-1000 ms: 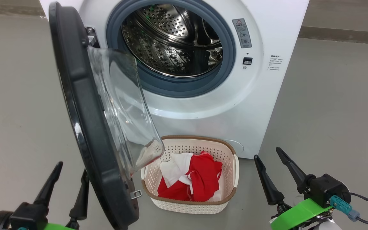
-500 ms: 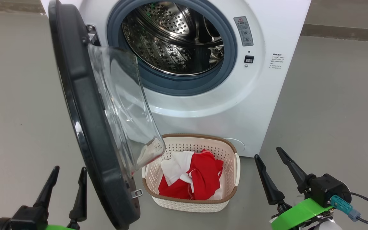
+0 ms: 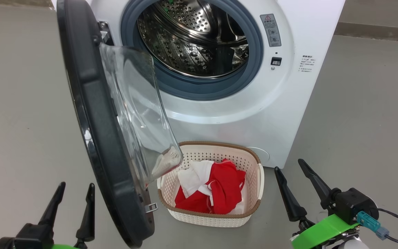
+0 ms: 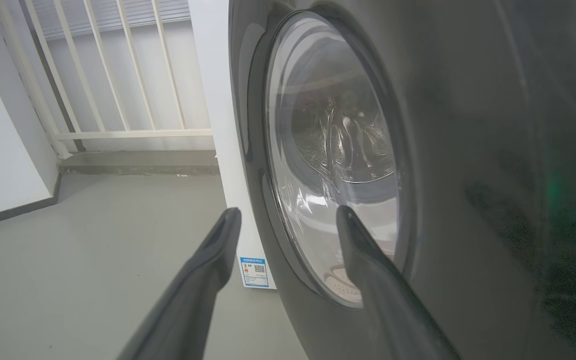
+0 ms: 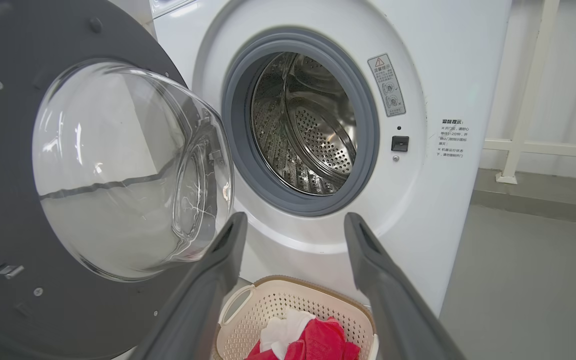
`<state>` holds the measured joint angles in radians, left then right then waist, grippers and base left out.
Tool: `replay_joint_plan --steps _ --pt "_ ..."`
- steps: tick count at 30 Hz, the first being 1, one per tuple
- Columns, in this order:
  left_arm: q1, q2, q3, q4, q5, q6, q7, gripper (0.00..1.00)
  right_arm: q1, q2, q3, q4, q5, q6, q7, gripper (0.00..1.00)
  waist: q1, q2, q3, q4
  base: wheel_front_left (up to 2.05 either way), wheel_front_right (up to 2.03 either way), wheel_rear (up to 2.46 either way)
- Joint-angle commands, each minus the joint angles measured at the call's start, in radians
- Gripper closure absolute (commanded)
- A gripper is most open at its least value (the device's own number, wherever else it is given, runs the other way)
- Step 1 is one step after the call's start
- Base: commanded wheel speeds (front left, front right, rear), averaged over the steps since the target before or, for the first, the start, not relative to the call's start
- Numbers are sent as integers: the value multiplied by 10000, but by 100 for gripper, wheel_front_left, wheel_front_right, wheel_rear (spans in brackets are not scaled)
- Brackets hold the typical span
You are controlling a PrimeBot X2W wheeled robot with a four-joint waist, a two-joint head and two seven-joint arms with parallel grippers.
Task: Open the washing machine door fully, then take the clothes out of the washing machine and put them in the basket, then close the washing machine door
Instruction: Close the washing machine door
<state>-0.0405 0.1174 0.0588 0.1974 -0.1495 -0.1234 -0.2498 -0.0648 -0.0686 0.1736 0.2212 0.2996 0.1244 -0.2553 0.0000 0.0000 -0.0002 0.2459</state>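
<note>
Both pairs of jaws spread wide, nothing between the fingers. Left gripper (image 3: 76,185) hangs low just outside the washing machine door (image 3: 95,121), one finger right by the outer glass; touching or not, can't tell. Right gripper (image 3: 288,165) hovers low, to the right of the basket (image 3: 216,143) and apart from it. Door's swung out, nearly edge-on from the head camera, its glass bowl bulging over the basket's left corner. Washing machine (image 3: 254,114) gapes, drum (image 3: 192,38) showing shiny perforated steel. Clothes (image 3: 225,188), red with white, lie heaped in the basket, on the floor (image 3: 358,121) just before the machine.
</note>
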Motion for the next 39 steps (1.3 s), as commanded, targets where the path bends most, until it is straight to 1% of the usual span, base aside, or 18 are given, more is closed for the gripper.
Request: replay_joint_plan --steps 1,15,16,17,18,21,24,26,29,32,36,39 --pt "-342 157 362 -208 67 -20 -120 0 -207 -27 179 -267 -5 63 -65 0 0 0 -7 7 0 0 0" --pt "-333 132 359 -35 133 -63 -120 0 -178 9 177 -241 8 63 -65 0 0 0 -109 92 0 0 0" --pt "-336 133 345 14 99 -64 -120 6 -180 10 178 -242 7 63 -65 0 0 0 -108 92 0 0 0" --pt "-345 145 325 57 68 -66 -120 60 -181 11 177 -241 5 63 -65 0 0 0 -106 91 0 0 0" --pt "-383 181 281 51 32 -67 -120 100 -183 13 177 -239 2 63 -65 0 0 0 -102 87 0 0 0" --pt "-525 144 317 -13 -412 -69 -120 100 -193 16 185 -230 3 63 -65 0 0 0 -98 78 0 0 0" --pt "-731 -60 446 -296 -1564 -70 -120 100 -188 14 182 -215 -2 63 -65 0 0 0 -115 69 0 0 0" --pt "-881 -179 472 -491 -2842 -71 -120 100 -174 14 187 -196 -7 63 -65 0 0 0 -141 55 0 0 0" --pt "-1121 -220 413 -758 -5260 -71 8 100 -156 17 196 -167 13 63 -65 0 0 0 -176 36 0 0 0" --pt "-1359 -141 547 -1291 -8009 -71 736 100 -140 20 212 -149 35 63 -65 0 0 0 -204 14 0 0 0" --pt "-1562 -50 1159 -1628 -10951 -39 2282 100 -121 8 215 -132 50 63 -65 0 0 0 -232 -8 0 0 0" --pt "-1768 66 1499 -1845 -12384 470 3400 100 -107 -4 229 -128 52 63 -65 0 0 0 -233 -34 0 0 0"
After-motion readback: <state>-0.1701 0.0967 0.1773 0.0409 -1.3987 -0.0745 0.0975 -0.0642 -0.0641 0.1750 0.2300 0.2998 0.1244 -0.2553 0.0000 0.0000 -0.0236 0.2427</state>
